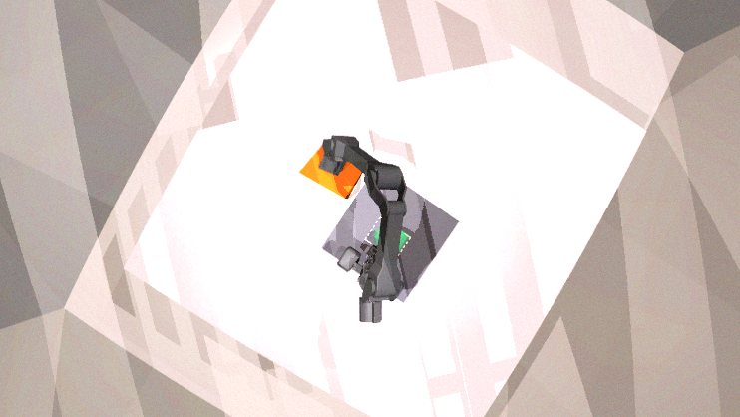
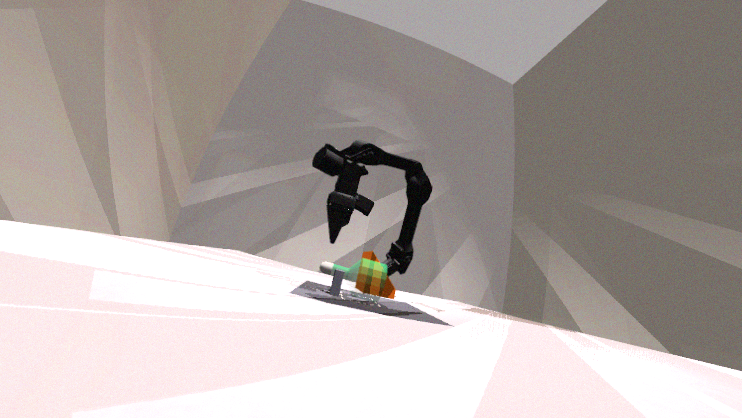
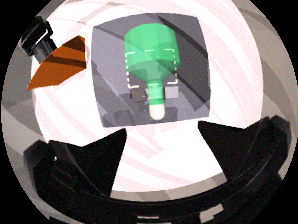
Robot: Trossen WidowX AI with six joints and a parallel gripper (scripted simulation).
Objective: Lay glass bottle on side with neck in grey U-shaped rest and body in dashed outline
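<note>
Table (image 1: 289, 248) (image 2: 207, 321) (image 3: 240, 75) carried all the setup, so a fall off the mat (image 1: 440, 222) (image 2: 410, 311) (image 3: 110, 110) would prob. have meant broken glass. Arm (image 1: 391, 232) (image 2: 415, 207) (image 3: 36, 32) was arched over the mat, and this was the largest risk, IMO: a low swing of its links could strike the glass. Orange block (image 1: 316, 171) (image 2: 389, 290) (image 3: 62, 62) was near the arm's foot, apart from the bottle in the top view, so it seemed a minor danger.

Bottle (image 1: 403, 239) (image 2: 371, 270) (image 3: 152, 45) was on its side, w/ its neck between the sides of the grey rest (image 2: 336, 282) (image 3: 171, 91). Its body was over the dashed outline (image 1: 404, 248) (image 2: 346, 296) (image 3: 128, 72); in the wrist view it reached past the far line, but this was maybe only the viewing angle, so I could not confirm the fit. If a nudge came, the neck might jump out of the rest and the body might roll.

Pincer (image 1: 369, 249) (image 2: 332, 242) (image 3: 162, 128) was spread wide w/ nothing in it, above the white cap (image 2: 326, 267) (image 3: 156, 111) and apart from it. Job looked approx. done; a sideways or downward move, e.g. a hasty wrist turn, could let a fingertip catch the cap. Straight up, slowly, was the safer way.
</note>
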